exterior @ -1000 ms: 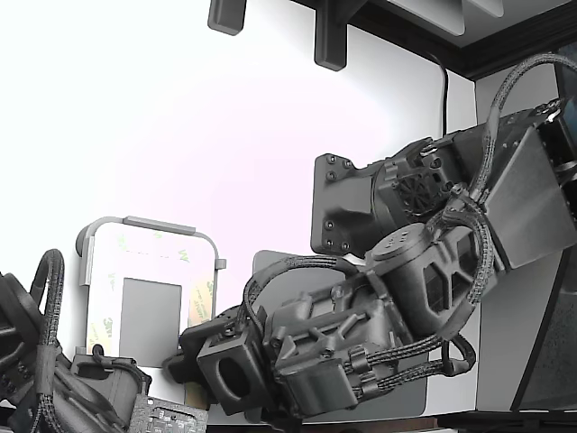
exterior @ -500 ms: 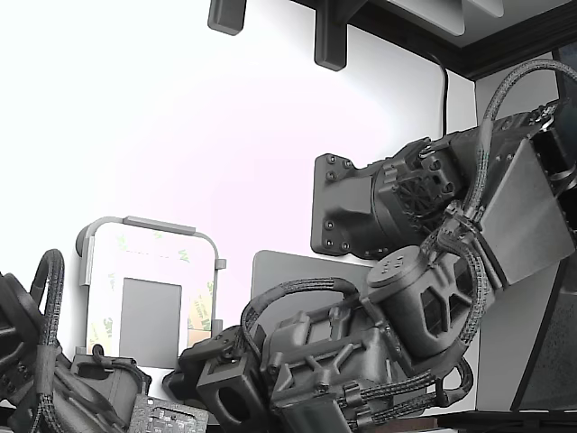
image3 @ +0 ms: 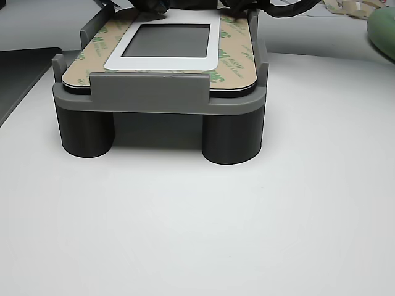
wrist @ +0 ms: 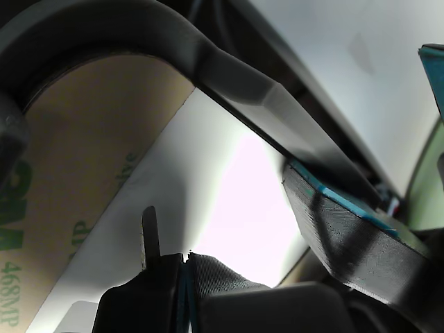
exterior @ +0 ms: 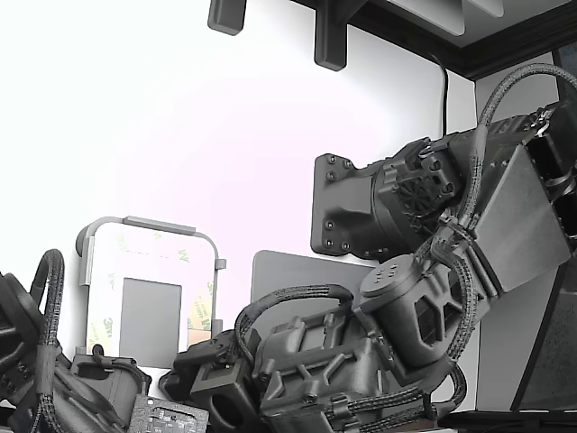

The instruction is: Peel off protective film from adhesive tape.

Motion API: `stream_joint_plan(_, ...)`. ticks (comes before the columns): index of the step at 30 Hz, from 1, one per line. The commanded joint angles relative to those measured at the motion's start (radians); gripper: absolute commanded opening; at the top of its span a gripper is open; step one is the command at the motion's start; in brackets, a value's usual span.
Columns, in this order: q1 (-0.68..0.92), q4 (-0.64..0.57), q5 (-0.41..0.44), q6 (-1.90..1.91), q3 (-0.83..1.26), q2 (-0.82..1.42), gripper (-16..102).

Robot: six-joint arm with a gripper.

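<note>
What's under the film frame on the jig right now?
The film lies on a black plate held in the grey jig. The tape beneath is covered, so unseen.

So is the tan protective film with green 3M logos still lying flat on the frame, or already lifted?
Still flat where visible: the tan protective film lies level around the white plate; its far edge is hidden.

Dark grey arm (exterior: 424, 298), braided black cables, screwed plate.
</note>
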Motion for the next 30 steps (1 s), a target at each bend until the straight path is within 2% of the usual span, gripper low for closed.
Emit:
stream_joint_plan(1, -0.006, -0.008, 0.002, -0.002, -0.025, 0.018, -11)
stream_joint_plan(30, 0.02, -0.055, 0.025, -0.015, 0.023, 0.046, -11)
